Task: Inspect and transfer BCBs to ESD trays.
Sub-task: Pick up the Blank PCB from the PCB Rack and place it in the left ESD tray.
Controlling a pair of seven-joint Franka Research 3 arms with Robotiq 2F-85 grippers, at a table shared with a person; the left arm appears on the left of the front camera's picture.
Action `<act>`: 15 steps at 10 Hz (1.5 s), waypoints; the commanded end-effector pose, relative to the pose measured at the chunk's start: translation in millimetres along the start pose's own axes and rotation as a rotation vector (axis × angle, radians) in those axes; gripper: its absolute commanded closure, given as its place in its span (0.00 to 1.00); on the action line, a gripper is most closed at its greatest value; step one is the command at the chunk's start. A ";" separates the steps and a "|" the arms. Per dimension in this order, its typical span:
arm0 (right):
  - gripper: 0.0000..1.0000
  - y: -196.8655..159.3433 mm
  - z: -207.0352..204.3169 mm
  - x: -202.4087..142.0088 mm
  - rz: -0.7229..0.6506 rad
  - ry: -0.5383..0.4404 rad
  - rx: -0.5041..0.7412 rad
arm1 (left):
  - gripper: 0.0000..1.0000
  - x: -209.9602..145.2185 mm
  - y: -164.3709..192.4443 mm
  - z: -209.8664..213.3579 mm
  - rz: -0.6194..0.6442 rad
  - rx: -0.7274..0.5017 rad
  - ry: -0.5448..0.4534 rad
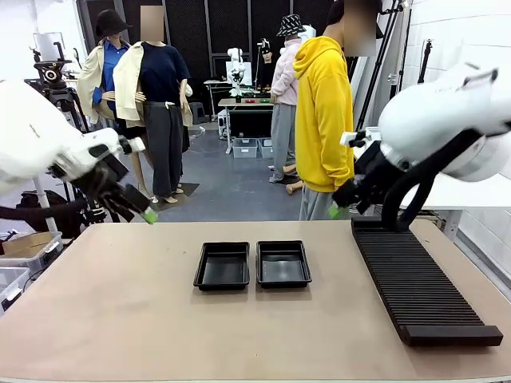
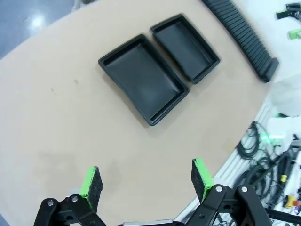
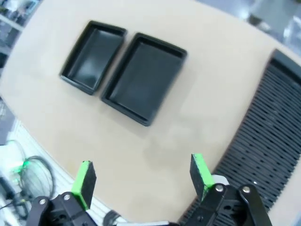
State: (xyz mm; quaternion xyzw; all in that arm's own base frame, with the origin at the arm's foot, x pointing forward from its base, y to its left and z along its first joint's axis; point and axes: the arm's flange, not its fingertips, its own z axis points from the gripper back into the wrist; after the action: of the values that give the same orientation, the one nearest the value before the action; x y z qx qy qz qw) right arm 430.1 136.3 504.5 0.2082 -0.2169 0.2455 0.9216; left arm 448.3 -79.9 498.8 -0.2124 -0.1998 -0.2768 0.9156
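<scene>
- L gripper [image 1: 137,207] hangs in the air over the left side of the table [image 1: 104,311], clear of the surface and touching nothing.
- L wrist view: L gripper [image 2: 146,181] has its jaws spread wide. Its green pads [image 2: 91,181] are well apart, w/ nothing held and only bare tabletop below.
- R gripper [image 1: 345,201] is up over the right part of the table, beside the near end of the ribbed black rack [image 1: 415,279].
- R wrist view: R gripper [image 3: 141,181] is also wide open and holds nothing. Its pads [image 3: 200,172] frame tabletop and the rack's [image 3: 268,127] edge.
- Front view shows both grippers side-on, so finger spacing is hard to judge there. The open state is read from the wrist views.
- ESD trays: two, flat on the table at mid-table, side by side w/ long sides parallel and a narrow gap between.
- L tray [image 1: 222,267] sits just left of centre, R tray [image 1: 283,265] just right of centre. Both floors show plain glossy black.
- L wrist view: L tray [image 2: 143,84] is closer to the camera, R tray [image 2: 186,47] beyond it, and the rack [image 2: 244,37] farther off.
- R wrist view: R tray [image 3: 143,77] is closer to the camera, L tray [image 3: 94,56] beyond it.
- The rack lies along the table's right side, running near to far, well apart from the R tray.
- A person in a yellow hoodie [image 1: 323,120] stands at the far side, right of centre.
</scene>
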 end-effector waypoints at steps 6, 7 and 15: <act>0.00 -103.5 87.8 -80.5 -0.153 -0.203 0.436 | 0.00 -34.5 112.8 75.2 0.253 -0.352 -0.269; 0.00 -122.7 98.6 -99.9 -0.194 -0.257 0.482 | 0.00 -46.5 128.9 91.9 0.329 -0.359 -0.307; 0.00 -238.5 100.0 -193.1 -0.320 -0.465 0.829 | 0.00 -127.3 247.0 84.8 0.531 -0.544 -0.528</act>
State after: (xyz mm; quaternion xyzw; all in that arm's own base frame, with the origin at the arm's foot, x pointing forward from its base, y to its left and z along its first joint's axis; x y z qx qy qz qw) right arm 368.8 -165.6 428.5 0.6166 -0.2641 0.1096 0.7335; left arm 468.9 198.7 439.9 -0.5340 -0.2615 0.0128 0.8039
